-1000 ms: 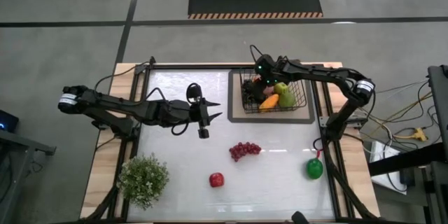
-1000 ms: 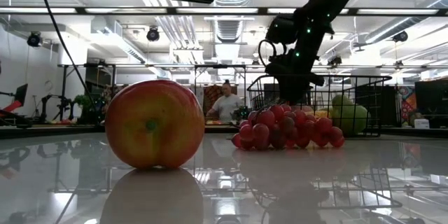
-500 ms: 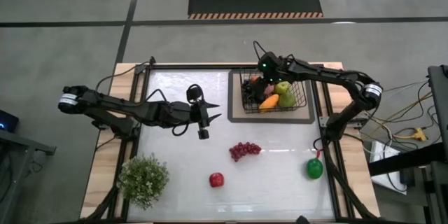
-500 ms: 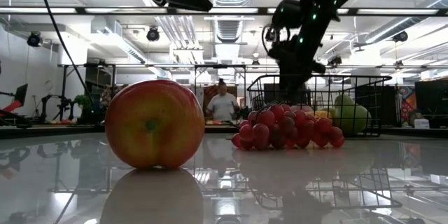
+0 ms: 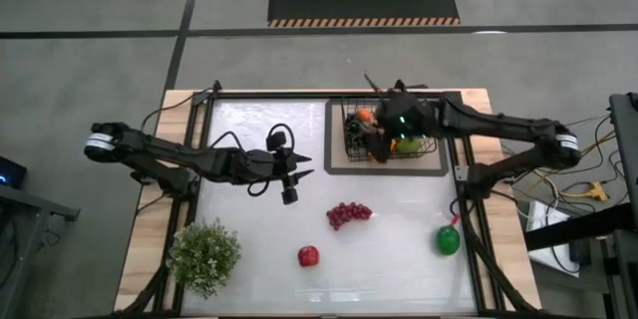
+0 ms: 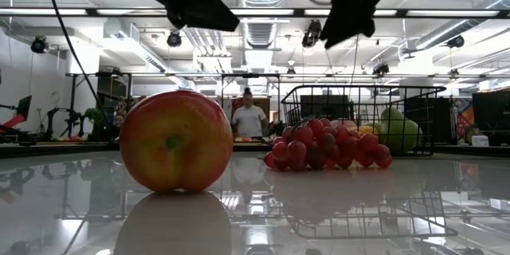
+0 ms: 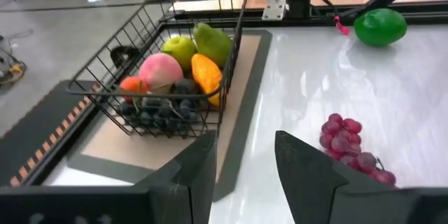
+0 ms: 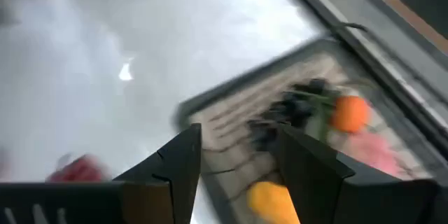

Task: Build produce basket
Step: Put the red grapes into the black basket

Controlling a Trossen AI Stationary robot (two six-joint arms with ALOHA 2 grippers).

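The black wire basket (image 5: 429,148) stands on a tray at the table's far right; in the left wrist view the basket (image 7: 105,77) holds peach (image 7: 161,70), mango (image 7: 205,75), green apple (image 7: 177,45), pear (image 7: 212,39), tangerine and dark grapes (image 7: 157,106). Red grapes (image 5: 349,214), red apple (image 5: 309,255) and green pepper (image 5: 448,240) lie on the table. My right gripper (image 5: 376,146) hangs open and empty above the basket's left part (image 8: 239,147). My left gripper (image 5: 302,170) is open, high over mid-table (image 7: 245,147), pointing toward the basket.
A bushy potted plant (image 5: 204,254) stands at the near left corner. Bare white tabletop (image 5: 249,229) lies between the plant and the red apple. In the low view the red apple (image 6: 177,141) is close and the red grapes (image 6: 327,145) sit in front of the basket. A person stands in the room behind.
My right gripper has risen up out of the basket's far left corner and moved toward the table's near side, now hovering above the basket's left part. My left gripper has shifted slightly toward the near edge and lower. The produce has not moved.
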